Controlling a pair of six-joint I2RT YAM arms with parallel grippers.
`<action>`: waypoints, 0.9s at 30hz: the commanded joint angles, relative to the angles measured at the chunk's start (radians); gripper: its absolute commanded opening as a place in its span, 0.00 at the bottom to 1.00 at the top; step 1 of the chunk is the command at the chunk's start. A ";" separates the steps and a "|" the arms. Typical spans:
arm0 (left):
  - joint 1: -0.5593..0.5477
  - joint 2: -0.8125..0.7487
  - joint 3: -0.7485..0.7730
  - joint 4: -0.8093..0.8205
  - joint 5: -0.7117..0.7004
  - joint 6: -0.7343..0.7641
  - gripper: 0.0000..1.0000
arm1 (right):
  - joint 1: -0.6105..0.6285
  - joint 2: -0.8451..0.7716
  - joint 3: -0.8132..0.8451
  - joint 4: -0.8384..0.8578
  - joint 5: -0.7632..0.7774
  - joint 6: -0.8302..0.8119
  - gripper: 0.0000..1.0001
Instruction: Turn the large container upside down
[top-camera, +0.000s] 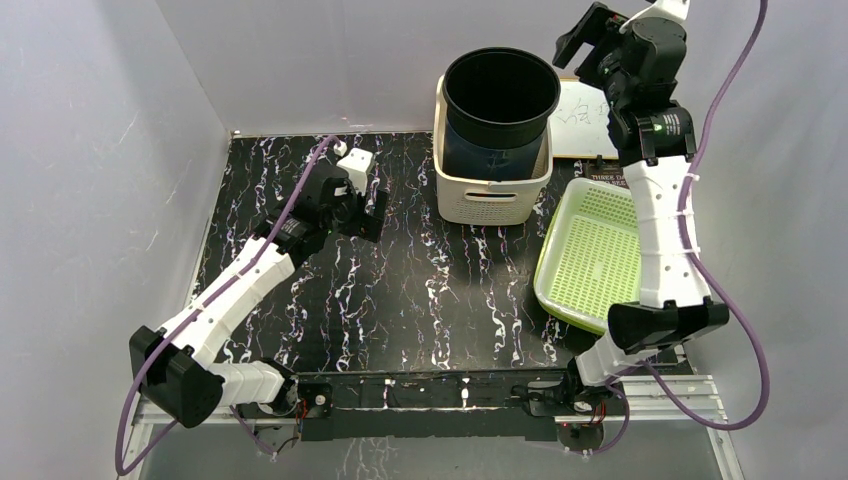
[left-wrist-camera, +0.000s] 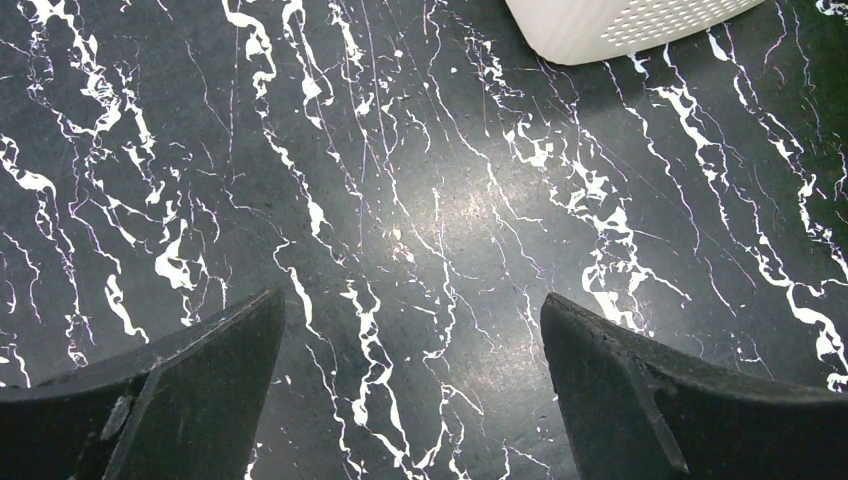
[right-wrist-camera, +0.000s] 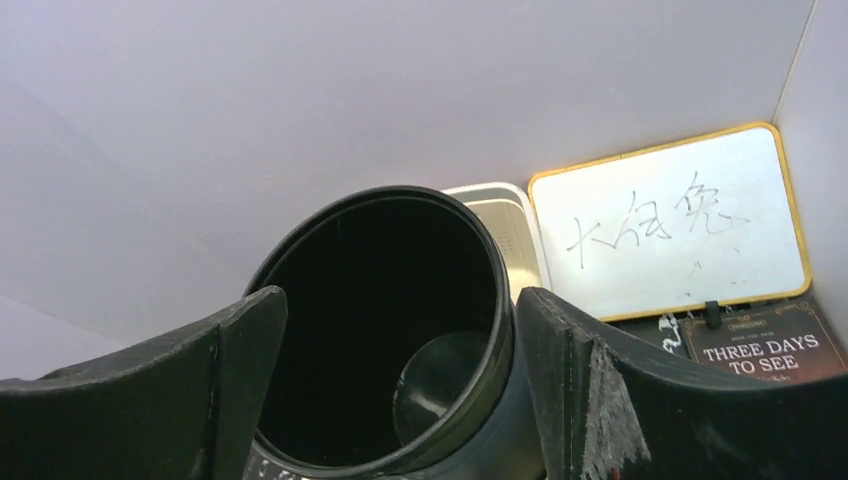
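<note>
Container stands upright inside white basket.

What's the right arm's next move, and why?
Probably ease the right gripper over to the container rim and close on it. The container stands mouth-up in the basket, and the open gripper hovers beside it, holding nothing.

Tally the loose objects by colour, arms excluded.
Black: 2, bucket and THREE DAYS TO SEE card
White: 2, slotted basket and whiteboard
Green: 1, perforated tray
Total: 5
</note>
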 joint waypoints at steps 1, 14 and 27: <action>-0.005 -0.043 0.007 -0.011 -0.010 -0.004 0.98 | -0.004 0.110 0.064 -0.099 -0.022 -0.035 0.85; -0.004 -0.075 -0.006 -0.031 -0.026 0.001 0.98 | -0.022 0.248 0.083 -0.160 -0.013 -0.008 0.60; -0.005 -0.072 -0.028 -0.030 -0.027 0.002 0.98 | -0.045 0.249 0.041 -0.133 -0.047 0.003 0.21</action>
